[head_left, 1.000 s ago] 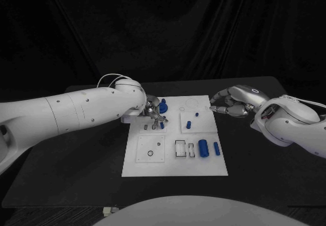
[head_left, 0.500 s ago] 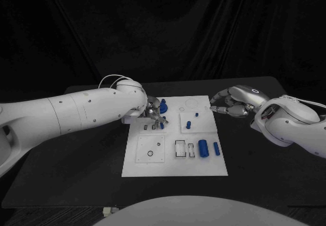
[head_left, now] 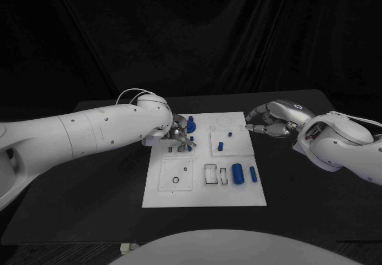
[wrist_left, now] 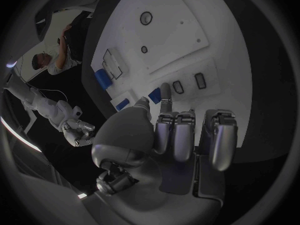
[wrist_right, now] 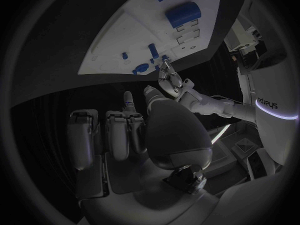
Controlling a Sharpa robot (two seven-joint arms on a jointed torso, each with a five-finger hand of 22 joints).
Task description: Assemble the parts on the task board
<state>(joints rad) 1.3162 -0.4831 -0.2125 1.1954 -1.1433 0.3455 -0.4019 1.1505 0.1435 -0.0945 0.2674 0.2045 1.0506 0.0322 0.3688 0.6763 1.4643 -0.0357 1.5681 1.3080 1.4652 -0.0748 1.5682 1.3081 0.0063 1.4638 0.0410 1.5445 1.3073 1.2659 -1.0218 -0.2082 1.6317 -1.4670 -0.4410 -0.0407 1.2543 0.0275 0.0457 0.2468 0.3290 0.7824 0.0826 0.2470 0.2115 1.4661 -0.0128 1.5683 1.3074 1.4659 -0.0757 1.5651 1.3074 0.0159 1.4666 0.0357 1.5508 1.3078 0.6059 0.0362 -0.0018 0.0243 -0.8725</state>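
Observation:
The white task board point(head_left: 203, 193) lies mid-table. My left hand point(head_left: 176, 135) hovers over its far left part, thumb and one finger poised over a small blue peg point(wrist_left: 154, 95), the other fingers curled. A round blue part point(head_left: 189, 125) sits just beyond that hand. Two small blue pegs point(head_left: 221, 146) point(head_left: 230, 134) stand on the far right plate. A thick blue cylinder point(head_left: 237, 172) and a slim blue bar point(head_left: 254, 174) lie at the board's right side. My right hand point(head_left: 270, 122) hangs by the board's far right corner, fingers curled in on nothing.
Rectangular slots point(head_left: 211, 173) and a black ring mark point(head_left: 176, 180) sit on the board's near half. Bare black table point(head_left: 88, 187) surrounds the board. My left forearm point(head_left: 88, 132) stretches over the table's left side.
My left hand has drifted slightly toward the near side of the board. The right hand has stayed where it was.

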